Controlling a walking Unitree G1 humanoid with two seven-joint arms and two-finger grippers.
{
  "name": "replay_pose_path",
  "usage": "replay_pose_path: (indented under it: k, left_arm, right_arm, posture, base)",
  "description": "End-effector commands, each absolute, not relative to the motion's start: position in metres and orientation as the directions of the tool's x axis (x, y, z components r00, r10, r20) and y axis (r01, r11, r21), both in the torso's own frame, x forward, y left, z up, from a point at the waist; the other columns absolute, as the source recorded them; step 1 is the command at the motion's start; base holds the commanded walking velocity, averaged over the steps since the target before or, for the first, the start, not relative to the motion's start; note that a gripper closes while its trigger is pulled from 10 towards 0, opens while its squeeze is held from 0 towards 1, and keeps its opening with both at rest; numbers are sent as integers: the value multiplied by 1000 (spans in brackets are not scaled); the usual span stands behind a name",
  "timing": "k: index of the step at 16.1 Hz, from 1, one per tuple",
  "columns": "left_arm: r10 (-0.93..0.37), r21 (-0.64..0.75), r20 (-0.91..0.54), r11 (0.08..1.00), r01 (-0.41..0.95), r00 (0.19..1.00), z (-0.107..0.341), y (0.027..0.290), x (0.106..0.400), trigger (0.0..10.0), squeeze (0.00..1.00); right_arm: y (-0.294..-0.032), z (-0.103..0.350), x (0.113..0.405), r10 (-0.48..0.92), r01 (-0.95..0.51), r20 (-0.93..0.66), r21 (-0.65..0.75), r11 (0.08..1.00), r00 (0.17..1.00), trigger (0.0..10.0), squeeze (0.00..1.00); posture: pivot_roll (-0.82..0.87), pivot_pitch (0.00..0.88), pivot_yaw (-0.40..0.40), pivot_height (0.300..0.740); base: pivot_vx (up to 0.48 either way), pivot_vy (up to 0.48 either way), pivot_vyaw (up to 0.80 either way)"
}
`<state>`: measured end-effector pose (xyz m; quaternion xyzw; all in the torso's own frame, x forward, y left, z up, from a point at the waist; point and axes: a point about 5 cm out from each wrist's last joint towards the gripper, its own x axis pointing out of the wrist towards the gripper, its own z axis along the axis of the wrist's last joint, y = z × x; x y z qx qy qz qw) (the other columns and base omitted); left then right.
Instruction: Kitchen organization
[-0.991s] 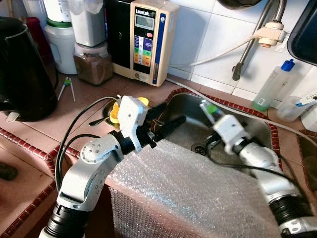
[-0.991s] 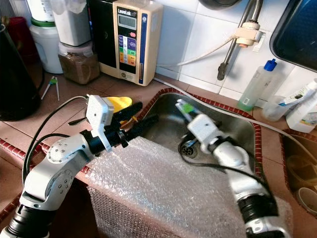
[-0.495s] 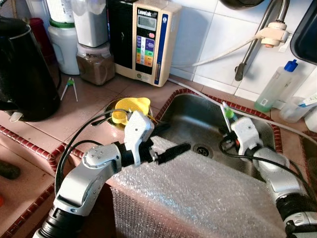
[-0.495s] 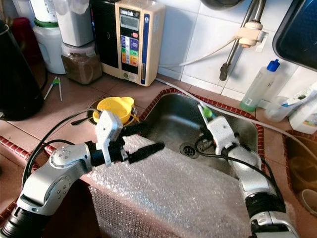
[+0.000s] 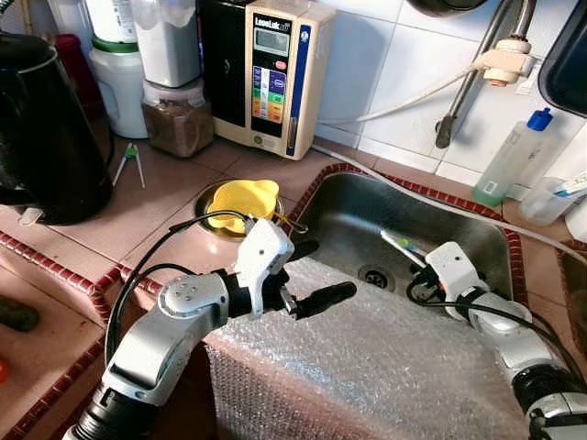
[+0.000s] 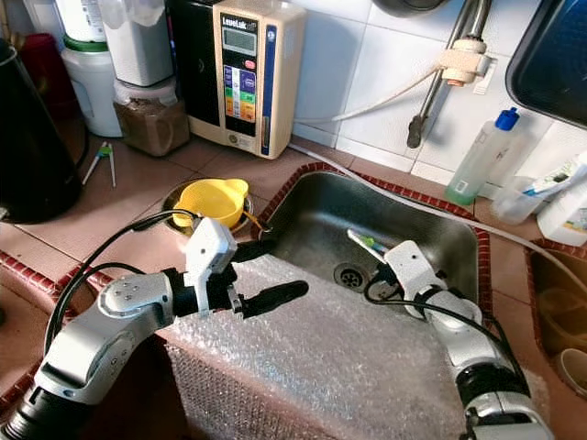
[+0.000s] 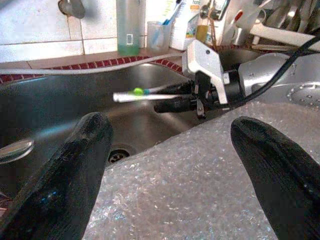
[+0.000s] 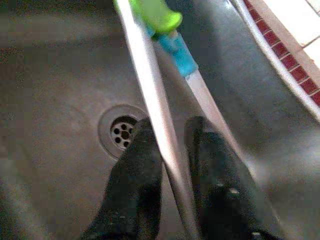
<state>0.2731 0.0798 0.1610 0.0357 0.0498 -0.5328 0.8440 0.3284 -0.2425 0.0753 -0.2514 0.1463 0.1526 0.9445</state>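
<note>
My right gripper (image 5: 424, 260) hangs inside the steel sink (image 5: 348, 211), shut on a thin white utensil (image 5: 402, 244) with a green and blue part. The utensil lies nearly level and points toward the sink's left side, above the drain (image 5: 376, 275). In the right wrist view a second white stick (image 8: 150, 85) runs between the fingers (image 8: 135, 175) beside the green one (image 8: 160, 17). My left gripper (image 5: 323, 270) is open over the sheet of bubble wrap (image 5: 367, 367) draped on the sink's front edge, with nothing between its fingers (image 7: 75, 170).
A yellow bowl (image 5: 240, 197) sits in a round metal bowl left of the sink. A black kettle (image 5: 41, 137), jars and a water ioniser (image 5: 271, 69) line the back left. A soap bottle (image 5: 509, 160) and a tap pipe (image 5: 463, 92) stand behind the sink.
My right gripper has sunk lower and tipped the utensil from upright to nearly level over the drain. My left gripper has slid rightward onto the bubble wrap, still open.
</note>
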Motion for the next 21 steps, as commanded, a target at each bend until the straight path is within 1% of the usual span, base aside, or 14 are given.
replay_pose_path:
  k: [1, 5, 7, 9, 10, 11, 12, 13, 14, 15, 18, 19, 20, 21]
  left_arm:
    - [-900, 29, -137, 415, 910, 415, 160, 75, 274, 10000, 1000]
    - [-900, 47, -146, 409, 911, 411, 157, 73, 273, 10000, 1000]
    - [-899, 49, -145, 411, 910, 414, 157, 73, 274, 10000, 1000]
    - [-897, 51, -144, 414, 909, 417, 157, 72, 274, 10000, 1000]
    - [-897, 55, -145, 414, 909, 418, 157, 72, 274, 10000, 1000]
    - [-896, 63, -144, 416, 907, 420, 157, 72, 275, 10000, 1000]
    - [-896, 64, -143, 416, 907, 421, 157, 72, 275, 10000, 1000]
    - [-895, 70, -139, 419, 905, 425, 158, 71, 275, 10000, 1000]
    - [-894, 71, -136, 422, 904, 428, 158, 71, 275, 10000, 1000]
    - [-892, 73, -134, 426, 902, 432, 158, 71, 275, 10000, 1000]
    - [-879, 89, -100, 459, 884, 467, 162, 72, 280, 10000, 1000]
    - [-824, 121, -45, 557, 822, 565, 168, 78, 291, 10000, 1000]
    - [-797, 114, -12, 598, 793, 603, 172, 83, 297, 10000, 1000]
    - [-794, 110, -3, 604, 789, 608, 173, 84, 298, 10000, 1000]
  right_arm:
    - [-249, 82, 332, 171, -327, -334, -496, 805, 927, 10000, 1000]
    - [-254, 84, 333, 132, -285, -310, -526, 801, 942, 10000, 1000]
    - [-252, 79, 331, 176, -345, -364, -475, 810, 915, 10000, 1000]
    - [-257, 78, 332, 134, -330, -408, -458, 826, 903, 10000, 1000]
    - [-259, 82, 336, 138, -289, -405, -342, 894, 904, 10000, 1000]
    - [-262, 94, 343, 130, -203, -340, -188, 961, 931, 10000, 1000]
    - [-262, 97, 344, 131, -183, -316, -142, 973, 940, 10000, 1000]
    - [-266, 113, 350, 131, -145, -213, -52, 988, 968, 10000, 1000]
    - [-269, 116, 349, 118, -153, -205, -161, 975, 972, 10000, 1000]
    - [-269, 116, 348, 124, -164, -200, -196, 967, 972, 10000, 1000]
    - [-258, 124, 348, 177, -198, -115, -199, 960, 977, 10000, 1000]
    - [-238, 134, 346, 238, -237, -20, -199, 951, 971, 10000, 0]
    - [-225, 137, 343, 258, -248, 21, -203, 947, 966, 10000, 0]
    - [-221, 137, 342, 261, -250, 31, -203, 947, 965, 10000, 0]
  posture:
    - [159, 0, -74, 740]
    - [157, 0, -73, 740]
    - [152, 0, -71, 740]
    - [152, 0, -73, 740]
    - [151, 0, -73, 740]
    - [151, 0, -73, 740]
    - [151, 0, -73, 740]
    - [152, 0, -76, 740]
    - [152, 0, -76, 740]
    - [152, 0, -76, 740]
    - [149, 0, -76, 740]
    - [149, 0, -77, 740]
    - [148, 0, -78, 740]
    - [148, 0, -78, 740]
  base:
    - [0, 0, 0]
    - [0, 0, 0]
    - [0, 0, 0]
    - [0, 0, 0]
    - [0, 0, 0]
    - [0, 0, 0]
    - [0, 0, 0]
    - [0, 0, 0]
    - [0, 0, 0]
    - [0, 0, 0]
    - [0, 0, 0]
    - [0, 0, 0]
    - [0, 0, 0]
    - [0, 0, 0]
